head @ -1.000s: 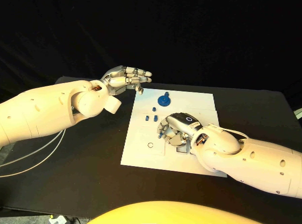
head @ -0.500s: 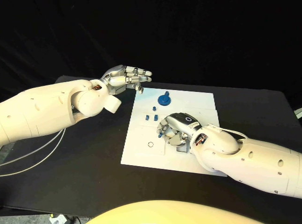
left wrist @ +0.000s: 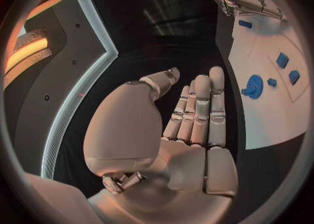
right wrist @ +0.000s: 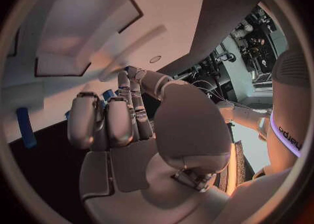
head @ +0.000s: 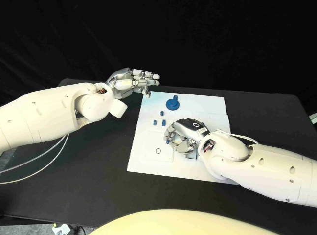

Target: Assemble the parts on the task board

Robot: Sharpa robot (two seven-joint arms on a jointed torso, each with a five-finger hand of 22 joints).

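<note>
Board (head: 201, 105): white, lay mid-table (head: 81, 191). Round blue part (head: 172, 104) sat at its far end; small blue parts (head: 158, 120) nearer. Right hand (head: 185, 138) rested on board, fingers curled over a blue part (head: 171, 139); grasp unclear. Left hand (head: 134, 81) released, raised off far-left corner.

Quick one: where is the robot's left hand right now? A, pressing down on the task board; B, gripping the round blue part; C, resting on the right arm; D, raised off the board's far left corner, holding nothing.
D: the left hand hangs beyond the far left corner of the task board, fingers apart and holding nothing, while the round blue part lies untouched on the board.
</note>
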